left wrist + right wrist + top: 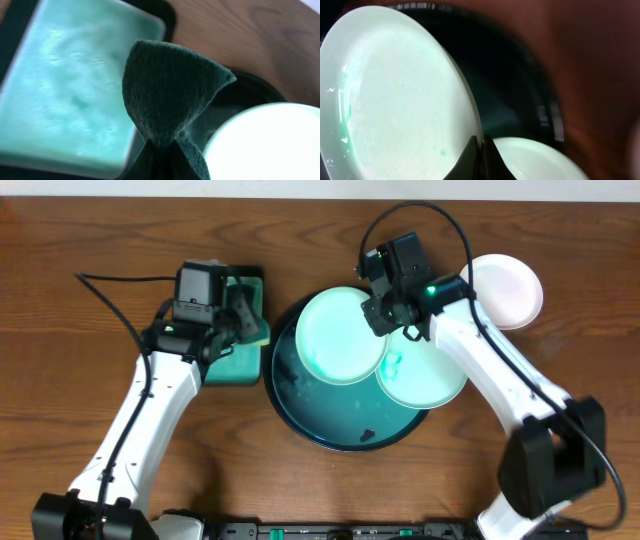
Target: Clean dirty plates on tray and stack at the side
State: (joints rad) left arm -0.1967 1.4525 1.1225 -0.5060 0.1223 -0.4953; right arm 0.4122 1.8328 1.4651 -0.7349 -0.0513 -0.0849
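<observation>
Wooden counter (100, 240): left hand (243, 313) pinches a green scouring sponge (170, 95) over the sponge dish (230, 367); right hand (383, 318) pinches a smeared plate (340, 340) by its rim above twelve o'clock of the tray (300, 418). That thin edge grip could slip under scrubbing.

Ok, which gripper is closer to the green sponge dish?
Left. The left gripper holds a scouring pad over the sponge dish; the right gripper is across the tray, gripping a plate by its rim.

The lower plate (425, 385) is partly hidden under the right arm (485, 355).
</observation>
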